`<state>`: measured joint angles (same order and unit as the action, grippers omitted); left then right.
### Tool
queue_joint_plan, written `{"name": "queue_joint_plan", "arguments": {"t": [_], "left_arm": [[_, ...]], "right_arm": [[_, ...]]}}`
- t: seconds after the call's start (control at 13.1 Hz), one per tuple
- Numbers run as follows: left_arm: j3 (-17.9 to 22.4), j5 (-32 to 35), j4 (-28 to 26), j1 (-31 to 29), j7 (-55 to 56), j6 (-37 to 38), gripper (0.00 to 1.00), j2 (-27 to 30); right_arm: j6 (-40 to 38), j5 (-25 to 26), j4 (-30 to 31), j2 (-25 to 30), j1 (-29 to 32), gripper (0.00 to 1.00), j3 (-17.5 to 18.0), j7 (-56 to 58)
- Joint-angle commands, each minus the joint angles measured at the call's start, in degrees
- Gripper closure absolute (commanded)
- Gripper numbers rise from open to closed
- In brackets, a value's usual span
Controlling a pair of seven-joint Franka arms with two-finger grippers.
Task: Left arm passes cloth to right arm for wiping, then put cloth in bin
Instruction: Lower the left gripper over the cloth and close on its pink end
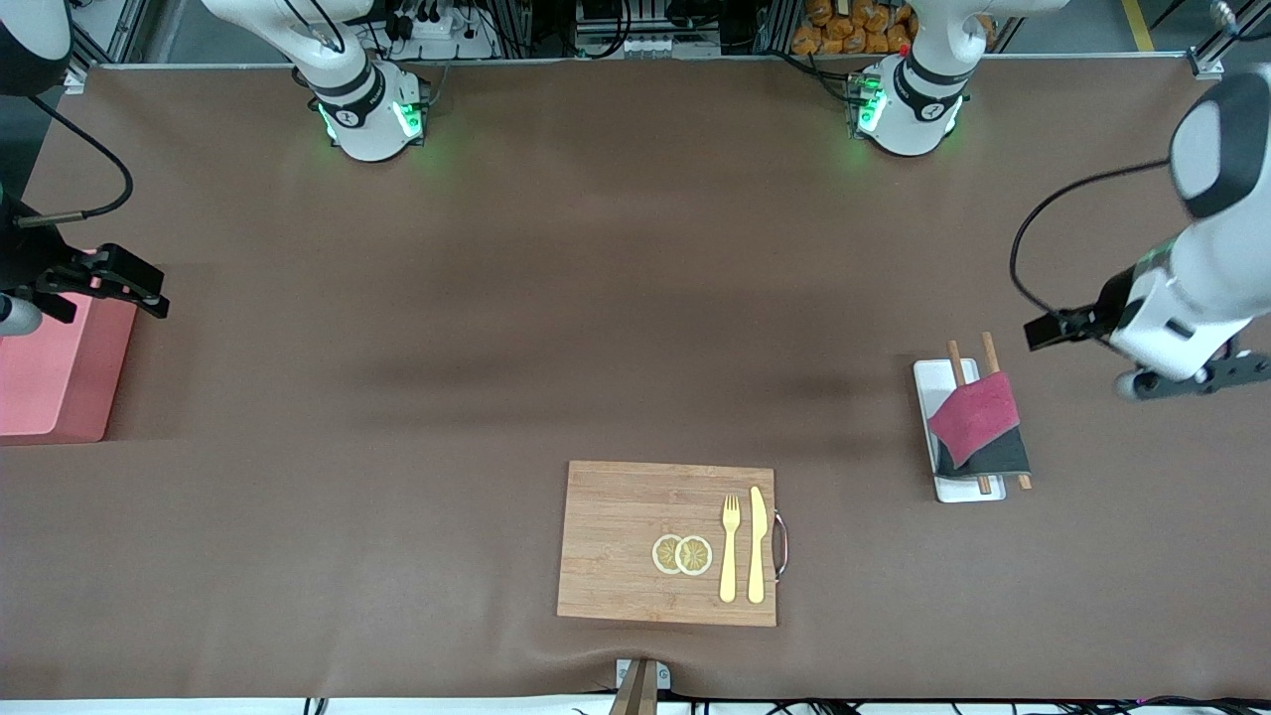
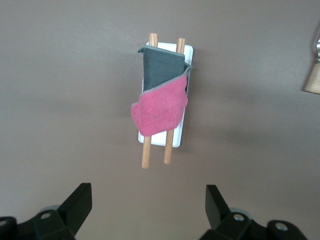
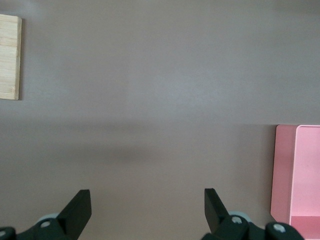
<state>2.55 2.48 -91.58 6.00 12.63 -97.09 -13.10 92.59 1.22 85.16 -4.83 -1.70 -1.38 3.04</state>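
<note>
A bamboo cutting board (image 1: 667, 542) lies nearest the front camera at mid-table, carrying two lemon slices (image 1: 682, 554), a fork (image 1: 730, 547) and a knife (image 1: 757, 544). Farther from the camera, toward the left arm's end of the table, the cloth (image 1: 978, 424) is draped across two wooden sticks (image 1: 959, 365) on a white tray (image 1: 933, 381), crimson face over grey, its long axis running along the tray, toward and away from the camera. The left gripper (image 2: 148, 210) hangs over bare table just beside that tray, fingers spread wide and empty, and is plainly the arm nearer the cloth; the pickup looks not yet begun. At the right arm's end, the pink bin (image 1: 55, 372) holds nothing that shows, though only part of it is in view. The right gripper (image 3: 147, 210) waits over bare table beside it, fingers also wide and empty.
</note>
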Motion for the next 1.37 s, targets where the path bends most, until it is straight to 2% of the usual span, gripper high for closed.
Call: {"name": "queue_joint_plan", "arguments": {"t": [0.0,0.08,0.15,0.31,0.53,0.76,1.15,1.3], "left_arm": [[-0.18,1.21,-0.78,-1.26,-0.68,-3.88,0.00,-3.33],[-0.18,1.99,-0.96,-1.26,-0.85,-4.68,0.01,-4.73],[-0.18,2.26,-0.97,-1.26,-0.85,-5.30,0.09,-6.05],[-0.27,2.18,-1.05,-1.95,-0.77,-7.67,0.16,-8.16],[-0.44,1.39,-1.14,-3.80,-1.12,-10.57,0.20,-11.24],[-0.53,1.12,-1.14,-3.89,-1.12,-12.42,0.32,-13.00],[-0.53,-1.34,-0.97,-3.81,-1.12,-14.80,0.34,-15.11],[-0.53,-1.34,-0.97,-3.81,-1.12,-15.15,0.41,-15.81]], "right_arm": [[-0.74,-0.34,-0.88,-0.27,0.20,0.00,-0.03,0.65],[-0.74,-0.34,-0.88,-0.27,0.29,0.00,-0.03,0.74],[-0.74,-0.34,-0.88,-0.27,0.20,0.00,-0.03,0.65],[-0.74,-0.34,-0.88,-0.35,0.12,0.00,-0.03,0.65],[-1.18,-0.34,-0.88,-0.35,0.20,0.00,-0.03,0.65],[-1.27,-0.25,-0.88,-0.35,0.29,0.00,-0.03,0.65],[-1.71,-0.25,-0.79,-0.44,0.29,0.00,-0.03,0.83],[-3.11,-0.25,-0.88,-0.44,0.20,0.00,-0.03,0.74]]}}
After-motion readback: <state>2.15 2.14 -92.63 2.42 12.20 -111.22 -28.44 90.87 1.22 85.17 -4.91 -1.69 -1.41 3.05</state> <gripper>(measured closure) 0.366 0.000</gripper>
